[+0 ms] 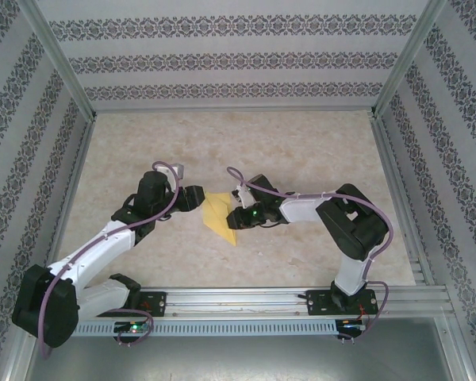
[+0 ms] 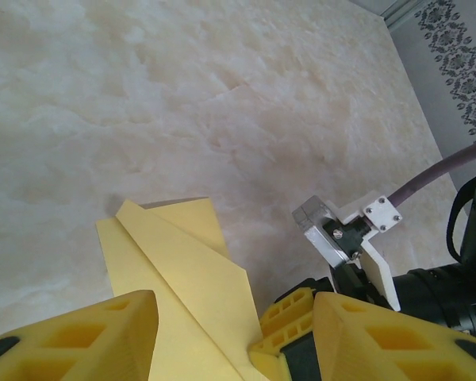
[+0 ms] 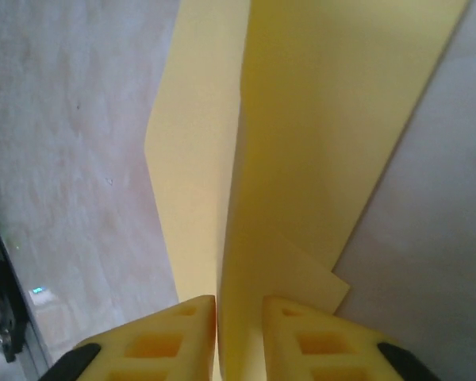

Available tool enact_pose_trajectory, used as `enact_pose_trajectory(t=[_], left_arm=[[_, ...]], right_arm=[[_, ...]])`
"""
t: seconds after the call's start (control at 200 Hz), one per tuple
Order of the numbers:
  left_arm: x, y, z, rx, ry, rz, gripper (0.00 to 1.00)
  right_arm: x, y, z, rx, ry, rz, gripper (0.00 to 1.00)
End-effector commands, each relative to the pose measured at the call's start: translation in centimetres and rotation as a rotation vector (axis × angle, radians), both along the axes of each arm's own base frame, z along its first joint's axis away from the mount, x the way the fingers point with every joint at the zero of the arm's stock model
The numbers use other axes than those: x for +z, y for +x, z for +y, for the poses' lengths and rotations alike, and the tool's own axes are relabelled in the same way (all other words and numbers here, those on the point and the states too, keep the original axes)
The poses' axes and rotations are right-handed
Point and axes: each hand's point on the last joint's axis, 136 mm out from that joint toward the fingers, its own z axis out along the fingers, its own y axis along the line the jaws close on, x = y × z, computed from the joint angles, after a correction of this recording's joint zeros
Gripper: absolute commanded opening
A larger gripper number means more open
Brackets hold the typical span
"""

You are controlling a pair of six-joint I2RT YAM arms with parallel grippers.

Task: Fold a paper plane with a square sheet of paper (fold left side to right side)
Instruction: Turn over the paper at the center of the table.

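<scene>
My right gripper (image 3: pixel 238 325) is still closing on a raised fold of the yellow paper (image 3: pixel 301 159), pads a little apart w/ the sheet betw. them. My left gripper (image 2: pixel 206 337) sits w/ jaws apart, well above the table by the sheet's far-left corner and gripping nothing. Paper's mid-table betw. the two grippers, part-folded into a pointed wedge, flaps overlapping, one flap lifted. Risks as I judge them: it's thin stock, so if the right pulls sideways while the left presses down, it'll likely tear or buckle at the crease. If I let go too early the flap prob. springs back & the edges won't line up, giving a crooked plane. Left fingers (image 2: pixel 87 333) are bulky vs. the sheet, so closing could catch 2 layers & drag the lot. Grippers are v. close together, so a bump is poss. too. Table (image 1: pixel 317 151) is smooth, marbled beige, prob. slick, so the paper may skid instead of creasing. Room's a booth: patterned wallpaper (image 1: pixel 238 55) on 3 sides, aluminium frame posts (image 1: pixel 59 59), rail (image 1: pixel 246 295) along the near edge.
</scene>
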Motion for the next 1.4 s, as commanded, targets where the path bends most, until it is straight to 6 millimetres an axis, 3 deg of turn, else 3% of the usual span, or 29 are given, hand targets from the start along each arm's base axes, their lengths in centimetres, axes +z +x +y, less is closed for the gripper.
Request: enact_pose_trajectory(t=[0.0, 0.03, 0.19, 0.31, 0.595, 0.759, 0.969, 1.394], left_arm=[[0.8, 0.1, 0.5, 0.008, 0.006, -0.029, 0.54], [1.0, 0.0, 0.6, 0.008, 0.0, -0.034, 0.55], [3.2, -0.3, 0.2, -0.008, -0.072, -0.095, 0.59], [6.3, -0.8, -0.3, -0.048, -0.182, -0.172, 0.64], [15.2, -3.8, -3.0, -0.319, -0.495, -0.357, 0.65], [17.2, -4.3, -4.3, -0.424, -0.6, -0.355, 0.58], [16.8, -4.8, -6.8, -0.517, -0.587, -0.335, 0.58], [15.2, -3.7, -8.0, -0.508, -0.562, -0.292, 0.57]], right_arm=[[1.5, 0.2, 0.8, 0.023, 0.055, -0.037, 0.04], [2.0, 0.3, 0.7, 0.018, 0.061, -0.046, 0.0], [5.2, 0.6, -0.2, 0.007, 0.138, -0.095, 0.0], [8.5, 1.1, -1.1, -0.008, 0.217, -0.15, 0.0], [19.5, 1.2, -4.1, -0.031, 0.497, -0.364, 0.0], [24.2, -0.1, -4.7, 0.001, 0.605, -0.464, 0.0], [25.9, -1.1, -4.2, 0.033, 0.65, -0.479, 0.0], [25.9, -2.3, -1.8, 0.114, 0.669, -0.449, 0.0]])
